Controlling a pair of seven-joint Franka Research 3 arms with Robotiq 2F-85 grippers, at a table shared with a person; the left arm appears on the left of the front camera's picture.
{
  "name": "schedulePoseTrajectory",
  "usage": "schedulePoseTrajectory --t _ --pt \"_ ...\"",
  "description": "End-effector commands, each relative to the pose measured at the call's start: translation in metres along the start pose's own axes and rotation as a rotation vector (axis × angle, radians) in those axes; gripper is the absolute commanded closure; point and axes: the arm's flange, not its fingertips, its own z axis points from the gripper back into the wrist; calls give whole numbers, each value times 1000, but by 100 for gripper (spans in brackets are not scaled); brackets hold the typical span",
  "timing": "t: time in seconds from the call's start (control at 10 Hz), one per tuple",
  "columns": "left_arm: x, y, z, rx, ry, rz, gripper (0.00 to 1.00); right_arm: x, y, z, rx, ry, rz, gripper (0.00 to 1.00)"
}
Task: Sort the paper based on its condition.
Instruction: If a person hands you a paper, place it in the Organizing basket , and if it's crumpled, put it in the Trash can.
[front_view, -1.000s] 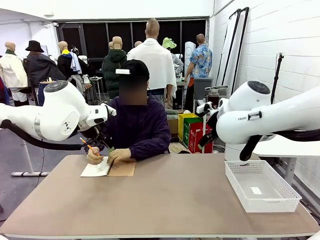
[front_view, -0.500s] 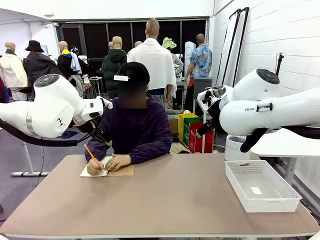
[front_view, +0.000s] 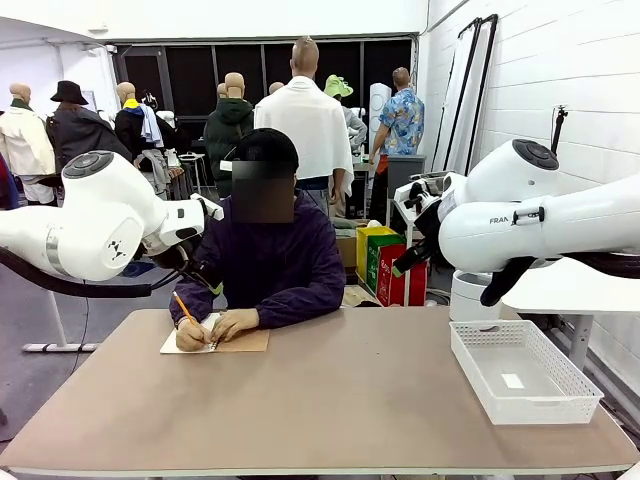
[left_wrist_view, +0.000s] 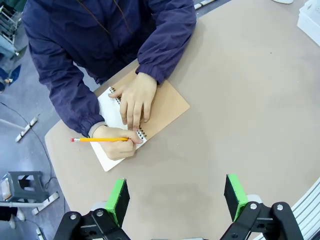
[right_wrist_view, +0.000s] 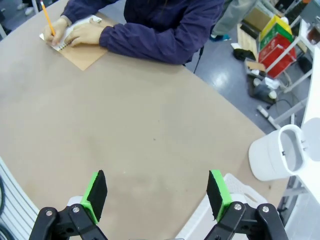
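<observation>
A person sits at the far side of the table with a spiral notebook (front_view: 236, 340) (left_wrist_view: 160, 107) (right_wrist_view: 82, 52) folded open on its brown cover. One hand presses across its spiral, mostly on the brown cover. The other hand (left_wrist_view: 116, 142) holds an orange pencil (left_wrist_view: 97, 140) to the white page. Loose paper is out of view. My left gripper (left_wrist_view: 177, 197) hangs open high above the table, on my side of the notebook. My right gripper (right_wrist_view: 157, 194) is open too, above the bare right half of the table. Nothing is between either pair of fingers.
A white mesh basket (front_view: 470, 365) stands at the table's right side with a small white scrap in it; its corner (left_wrist_view: 310, 20) is at the left wrist view's top right. A white round bin (right_wrist_view: 277, 157) stands on the floor beyond the table edge.
Both arms have lifted a little and drawn back from the middle. The person's pencil hand has shifted slightly on the notebook page. Both grippers stay open.
</observation>
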Motion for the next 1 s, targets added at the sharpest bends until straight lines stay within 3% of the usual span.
schedulePoseTrajectory --t 0.0,0.9 --pt "2 2 -2 -2 4 4 0 1 0 2 1 -5 0 0" --pt "2 2 -2 -2 4 4 0 1 0 2 1 -5 0 0"
